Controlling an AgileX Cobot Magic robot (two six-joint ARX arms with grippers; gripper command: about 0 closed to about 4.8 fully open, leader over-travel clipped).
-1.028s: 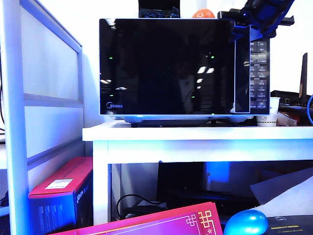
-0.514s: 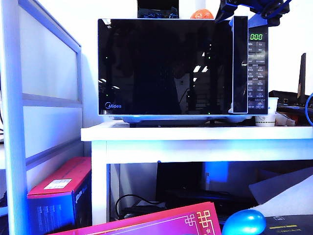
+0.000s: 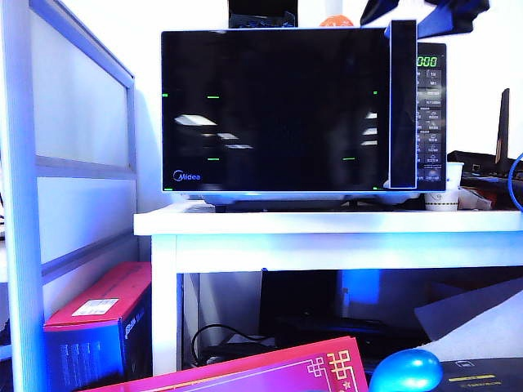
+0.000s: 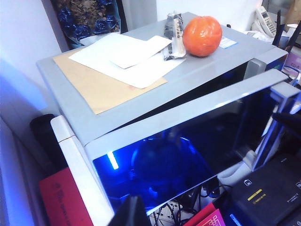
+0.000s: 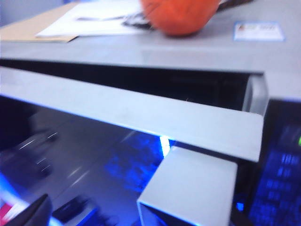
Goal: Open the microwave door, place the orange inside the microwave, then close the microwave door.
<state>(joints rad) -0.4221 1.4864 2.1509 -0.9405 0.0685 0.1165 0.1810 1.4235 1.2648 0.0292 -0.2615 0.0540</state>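
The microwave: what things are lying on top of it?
On the microwave: the orange, white papers, a brown sheet, a small wrapped packet. Anything beneath the papers is covered.

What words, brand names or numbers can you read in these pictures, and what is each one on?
"Midea": lower left corner of the microwave door.
"000": green display at the top of the microwave's button panel.
Button labels on that panel: too small to read.
Sticker on the red box beside the table: too small to read.
Label on the microwave top near the orange: blurred.
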